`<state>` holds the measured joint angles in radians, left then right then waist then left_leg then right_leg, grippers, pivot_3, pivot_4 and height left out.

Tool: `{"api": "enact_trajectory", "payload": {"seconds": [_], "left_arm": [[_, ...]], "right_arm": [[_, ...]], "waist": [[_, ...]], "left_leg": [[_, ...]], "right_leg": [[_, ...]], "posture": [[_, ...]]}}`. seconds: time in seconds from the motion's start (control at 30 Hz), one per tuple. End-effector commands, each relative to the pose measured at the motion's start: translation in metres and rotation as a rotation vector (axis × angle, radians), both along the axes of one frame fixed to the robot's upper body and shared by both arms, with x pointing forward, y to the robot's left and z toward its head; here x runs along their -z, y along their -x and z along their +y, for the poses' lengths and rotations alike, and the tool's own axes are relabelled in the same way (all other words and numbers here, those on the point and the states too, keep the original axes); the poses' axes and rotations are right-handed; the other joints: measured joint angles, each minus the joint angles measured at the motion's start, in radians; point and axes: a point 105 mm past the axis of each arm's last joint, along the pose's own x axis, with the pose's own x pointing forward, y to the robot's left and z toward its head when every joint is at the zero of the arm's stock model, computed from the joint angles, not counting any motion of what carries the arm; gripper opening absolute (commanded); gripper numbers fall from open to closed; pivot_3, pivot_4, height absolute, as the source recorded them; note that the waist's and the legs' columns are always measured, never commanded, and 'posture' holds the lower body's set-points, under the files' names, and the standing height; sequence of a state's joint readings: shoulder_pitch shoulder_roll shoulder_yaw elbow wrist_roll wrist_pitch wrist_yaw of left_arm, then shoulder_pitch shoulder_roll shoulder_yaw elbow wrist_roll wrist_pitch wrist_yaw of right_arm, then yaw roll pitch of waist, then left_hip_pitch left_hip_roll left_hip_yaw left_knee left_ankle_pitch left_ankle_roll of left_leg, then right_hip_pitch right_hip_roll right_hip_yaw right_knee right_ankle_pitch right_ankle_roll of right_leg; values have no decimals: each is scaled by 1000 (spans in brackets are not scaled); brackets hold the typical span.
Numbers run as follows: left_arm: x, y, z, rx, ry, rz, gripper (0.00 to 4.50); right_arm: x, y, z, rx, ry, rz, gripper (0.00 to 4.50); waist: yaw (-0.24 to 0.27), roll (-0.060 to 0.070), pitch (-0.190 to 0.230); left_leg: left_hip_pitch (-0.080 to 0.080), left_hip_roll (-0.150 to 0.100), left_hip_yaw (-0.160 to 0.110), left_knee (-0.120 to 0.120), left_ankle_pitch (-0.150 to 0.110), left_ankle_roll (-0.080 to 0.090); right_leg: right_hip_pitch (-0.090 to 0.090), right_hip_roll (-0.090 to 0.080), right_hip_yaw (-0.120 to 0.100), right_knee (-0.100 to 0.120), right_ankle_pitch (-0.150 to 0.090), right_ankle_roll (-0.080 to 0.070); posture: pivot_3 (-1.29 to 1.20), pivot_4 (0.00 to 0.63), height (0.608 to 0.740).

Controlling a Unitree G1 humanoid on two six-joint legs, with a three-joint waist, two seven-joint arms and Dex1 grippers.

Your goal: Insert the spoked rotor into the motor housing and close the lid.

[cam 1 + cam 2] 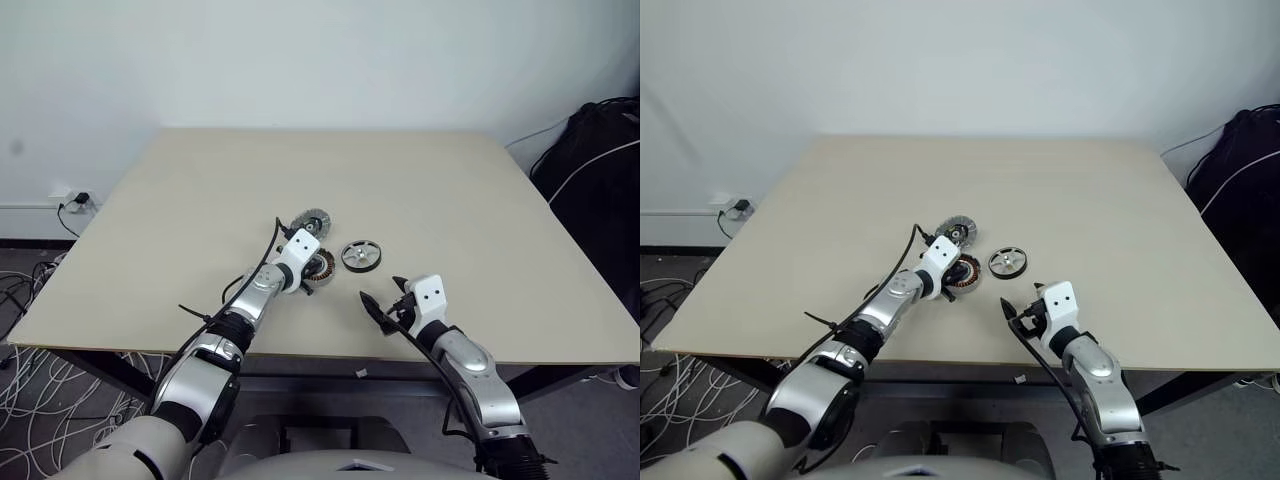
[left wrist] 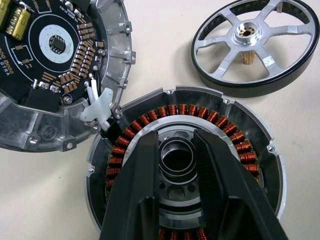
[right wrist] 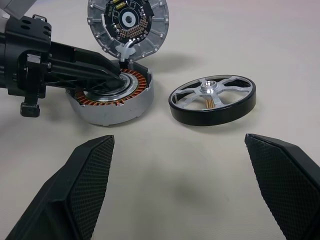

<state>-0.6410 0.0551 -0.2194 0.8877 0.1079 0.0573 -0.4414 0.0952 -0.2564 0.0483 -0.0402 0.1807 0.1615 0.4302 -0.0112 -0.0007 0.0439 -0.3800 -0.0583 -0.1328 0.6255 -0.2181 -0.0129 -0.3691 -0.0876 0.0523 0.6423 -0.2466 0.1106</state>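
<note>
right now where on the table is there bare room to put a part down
Bare: the whole far half of the table beyond the lid, and both side stretches. Also the strip between the rotor and the open right gripper. Crowded: the centre, where the lid, housing and left gripper bunch together.

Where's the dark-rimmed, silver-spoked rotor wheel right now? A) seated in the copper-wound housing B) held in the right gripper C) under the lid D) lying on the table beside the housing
D: the dark-rimmed, silver-spoked rotor wheel lies flat on the beige table, apart from the copper-wound round motor housing; the right gripper is open and holds nothing.
</note>
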Motion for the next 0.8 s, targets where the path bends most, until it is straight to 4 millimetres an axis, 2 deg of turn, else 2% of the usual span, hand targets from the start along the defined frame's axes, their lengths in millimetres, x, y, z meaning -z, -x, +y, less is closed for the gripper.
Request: {"api": "enact_trajectory", "payload": {"seconds": [0.03, 0.2, 0.43, 0.53, 0.8], "left_arm": [[-12, -5, -3, 14, 22, -31, 1650], [-17, -6, -5, 13, 43, -51, 3296], [-39, -5, -4, 8, 120, -112, 3296], [-46, -2, -4, 9, 147, -121, 2655], [-45, 0, 2, -13, 136, -98, 42]], "right_arm": [[-14, -5, -1, 7, -9, -59, 4500], [-15, -5, -1, 8, -9, -59, 4500], [-16, -5, -1, 7, -11, -57, 4500], [-16, -5, 0, 3, -12, -56, 4500], [-16, -6, 2, -7, -13, -56, 4500]], "waist": [[0, 0, 0], [2, 0, 0], [-1, 0, 0], [-1, 0, 0], [0, 0, 0]], "left_leg": [[0, 0, 0, 0, 0, 0], [0, 0, -1, 0, 0, 0], [0, 0, -1, 0, 0, 0], [0, 0, 0, 0, 0, 0], [0, 0, 0, 0, 0, 0]], "right_leg": [[0, 0, 0, 0, 0, 0], [0, 0, 0, 0, 0, 0], [0, 0, 0, 0, 0, 0], [0, 0, 0, 0, 0, 0], [0, 0, 0, 0, 0, 0]], "posture": [[0, 0, 740], [0, 0, 740], [0, 0, 740], [0, 0, 740], [0, 0, 740]]}}
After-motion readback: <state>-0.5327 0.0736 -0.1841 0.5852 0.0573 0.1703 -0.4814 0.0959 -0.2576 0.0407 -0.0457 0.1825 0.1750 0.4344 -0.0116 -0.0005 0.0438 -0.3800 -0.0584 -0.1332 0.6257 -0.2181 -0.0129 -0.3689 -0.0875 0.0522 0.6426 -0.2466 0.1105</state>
